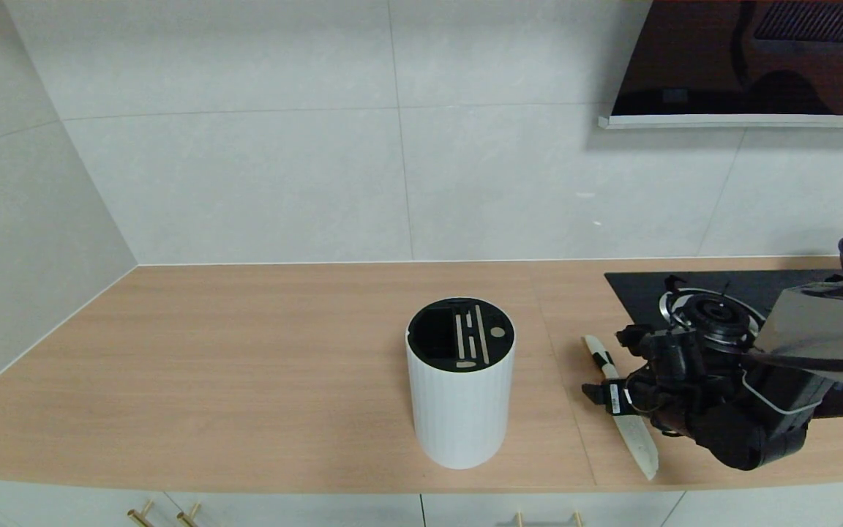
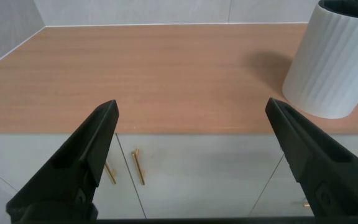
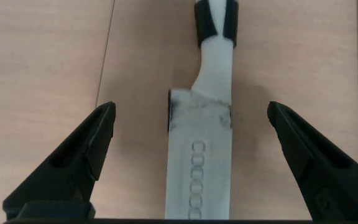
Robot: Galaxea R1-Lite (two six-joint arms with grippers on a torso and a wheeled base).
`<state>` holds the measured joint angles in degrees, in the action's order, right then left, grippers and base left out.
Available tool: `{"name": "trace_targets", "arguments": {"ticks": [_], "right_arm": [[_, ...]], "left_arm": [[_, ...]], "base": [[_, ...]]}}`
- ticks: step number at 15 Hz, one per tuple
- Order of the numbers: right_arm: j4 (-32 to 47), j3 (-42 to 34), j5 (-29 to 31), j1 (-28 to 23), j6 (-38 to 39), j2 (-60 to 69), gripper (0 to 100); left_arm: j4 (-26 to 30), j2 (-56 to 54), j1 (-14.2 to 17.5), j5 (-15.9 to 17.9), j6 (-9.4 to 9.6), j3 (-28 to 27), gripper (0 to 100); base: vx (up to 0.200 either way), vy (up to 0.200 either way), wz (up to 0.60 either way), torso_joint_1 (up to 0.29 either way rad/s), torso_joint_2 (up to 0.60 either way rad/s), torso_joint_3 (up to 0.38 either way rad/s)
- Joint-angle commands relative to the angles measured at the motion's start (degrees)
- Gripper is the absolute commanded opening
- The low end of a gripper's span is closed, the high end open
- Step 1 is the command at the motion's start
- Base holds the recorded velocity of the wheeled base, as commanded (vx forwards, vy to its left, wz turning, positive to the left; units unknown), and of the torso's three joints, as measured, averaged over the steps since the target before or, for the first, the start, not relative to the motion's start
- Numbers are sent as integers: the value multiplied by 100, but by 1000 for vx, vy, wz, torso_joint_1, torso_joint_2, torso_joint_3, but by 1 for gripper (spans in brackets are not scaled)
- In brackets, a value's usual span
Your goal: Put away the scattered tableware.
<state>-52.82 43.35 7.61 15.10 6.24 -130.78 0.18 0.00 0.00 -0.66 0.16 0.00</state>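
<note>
ROBOT SETS ABOUT CLEARING A KITCHEN COUNTER. Nearest the camera, the left gripper (image 2: 191, 115) hangs off the front edge of the wooden countertop (image 1: 246, 351), to the left of the white ribbed holder (image 1: 460, 395) and above cabinet fronts with brass-coloured handles (image 2: 138, 167). Its 2 fingers are spread wide with nothing between them, and the arm looks parked out of the way while the other one works.

To the right of the holder, 1 pale-bladed knife (image 1: 639, 439) lies flat on the wood, with its blade toward the counter's front edge and its black-banded handle toward the wall. The right gripper (image 3: 191, 124) is poised directly over it. Its fingers are splayed wide and stand clear on either side of the blade near where it meets the handle, a stance that reads as the line-up before a pick.

The holder itself stands upright. Its black top is cut with narrow slots and 1 larger opening, making it the likely home for the knife.

Beyond the knife, to the holder's right, a black gas hob (image 1: 634, 289) is set into the counter. Pale grey wall tiles (image 1: 282, 183) rise behind, with a dark glass range hood (image 1: 751, 66) high to the holder's right.
</note>
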Motion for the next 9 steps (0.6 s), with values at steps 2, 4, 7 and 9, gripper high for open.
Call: {"name": "trace_targets", "arguments": {"ticks": [2,4,7,9], "right_arm": [[-18,42,4,1,0,-158,100],[-18,68,4,1,0,-237,100],[-18,68,4,-7,0,-255,100],[-18,68,4,-7,0,-264,100]], "left_arm": [[-1,0,0,-4,2,0,100],[-1,0,0,-4,2,0,100],[-1,0,0,-4,2,0,100],[-1,0,0,-4,2,0,100]], "base": [[0,0,0,0,0,0],[0,0,0,0,0,0],[0,0,0,0,0,0],[0,0,0,0,0,0]]}}
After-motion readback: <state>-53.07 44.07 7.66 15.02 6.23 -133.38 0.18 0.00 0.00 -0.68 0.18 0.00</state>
